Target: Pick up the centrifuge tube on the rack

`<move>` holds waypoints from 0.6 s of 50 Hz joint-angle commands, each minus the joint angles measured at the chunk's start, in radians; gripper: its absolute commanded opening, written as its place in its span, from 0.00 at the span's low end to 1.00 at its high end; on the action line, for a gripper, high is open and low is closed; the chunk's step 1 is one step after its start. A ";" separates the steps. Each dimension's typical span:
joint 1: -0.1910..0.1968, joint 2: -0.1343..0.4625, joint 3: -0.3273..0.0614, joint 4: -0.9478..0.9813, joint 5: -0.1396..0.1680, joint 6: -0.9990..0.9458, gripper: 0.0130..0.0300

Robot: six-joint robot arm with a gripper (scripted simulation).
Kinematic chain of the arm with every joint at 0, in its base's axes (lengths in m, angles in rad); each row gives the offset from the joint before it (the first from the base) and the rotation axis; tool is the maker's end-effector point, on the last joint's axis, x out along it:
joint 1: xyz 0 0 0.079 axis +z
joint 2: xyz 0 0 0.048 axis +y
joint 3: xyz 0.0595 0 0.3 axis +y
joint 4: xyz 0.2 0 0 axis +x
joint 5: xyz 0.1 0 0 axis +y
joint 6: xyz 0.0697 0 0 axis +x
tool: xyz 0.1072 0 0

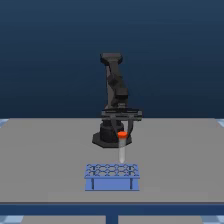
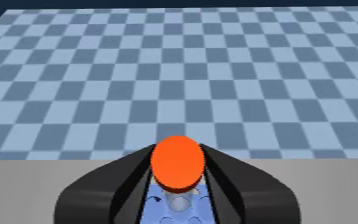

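The centrifuge tube (image 1: pixel 121 149), whitish with an orange-red cap, hangs upright with its lower end at or just above the top of the blue rack (image 1: pixel 111 178). My gripper (image 1: pixel 122 131) is shut on the tube just under the cap. In the wrist view, the black fingers (image 2: pixel 122 175) press in on both sides of the orange cap (image 2: pixel 177 162), and a strip of the blue rack (image 2: pixel 160 212) with its round holes shows beneath. Whether the tube's tip still sits in a hole, I cannot tell.
The rack stands on a grey table (image 1: pixel 45 160) near its front edge, with the arm's black base (image 1: pixel 106 136) behind it. A blue checkered floor (image 2: pixel 175 75) stretches beyond the table's edge in the wrist view.
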 commanded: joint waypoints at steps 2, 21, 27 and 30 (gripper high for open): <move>0.000 -0.002 -0.003 0.014 -0.007 -0.023 0.00; 0.000 -0.002 -0.004 0.017 -0.008 -0.026 0.00; 0.000 -0.002 -0.004 0.017 -0.008 -0.026 0.00; 0.000 -0.002 -0.004 0.017 -0.008 -0.026 0.00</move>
